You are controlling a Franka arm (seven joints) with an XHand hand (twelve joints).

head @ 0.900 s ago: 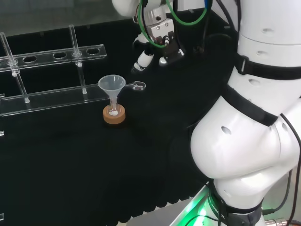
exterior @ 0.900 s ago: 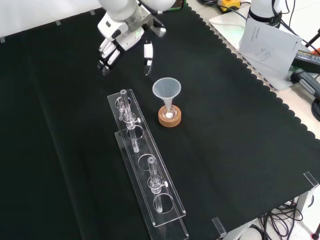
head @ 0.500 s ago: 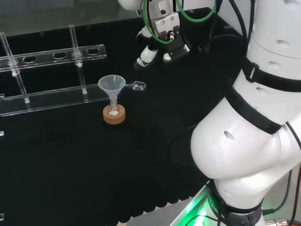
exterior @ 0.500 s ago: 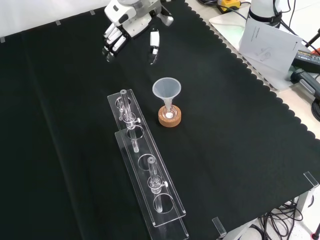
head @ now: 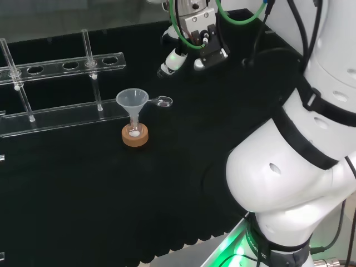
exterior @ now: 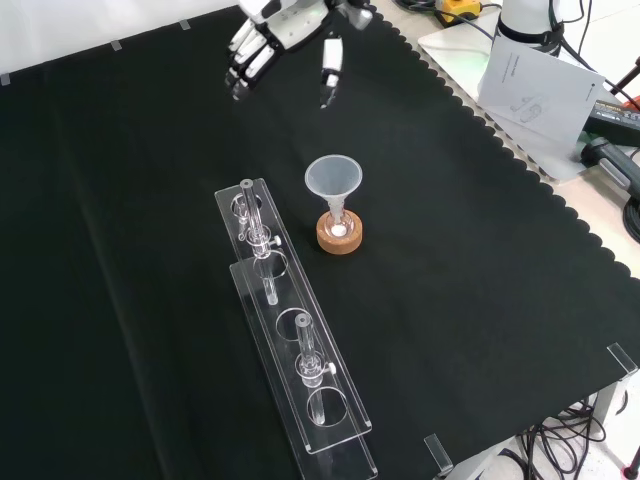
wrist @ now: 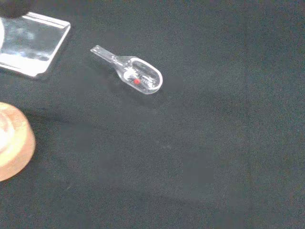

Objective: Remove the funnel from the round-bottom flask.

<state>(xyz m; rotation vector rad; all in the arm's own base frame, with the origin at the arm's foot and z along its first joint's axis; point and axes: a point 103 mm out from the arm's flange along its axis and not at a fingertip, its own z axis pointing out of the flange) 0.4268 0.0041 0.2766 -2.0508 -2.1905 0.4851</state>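
While your hand (exterior: 285, 25) is hovering at the top of the front view with its fingers (exterior: 247, 66) spread loose and nothing in them, the funnel (exterior: 333, 181) is sitting upright near the centre of the frame, its stem down in the round-bottom flask (exterior: 339, 227) on the cork ring (exterior: 340, 238). You're seeing the hand (head: 192, 39) at the top centre of the head view, well apart from the funnel (head: 132, 100) at left of centre. Just left of the funnel in the front view, the clear rack (exterior: 290, 340) is running down toward the lower centre. At the wrist view's upper middle, a small clear scoop (wrist: 133, 76) is lying flat on the black cloth (wrist: 214, 143).
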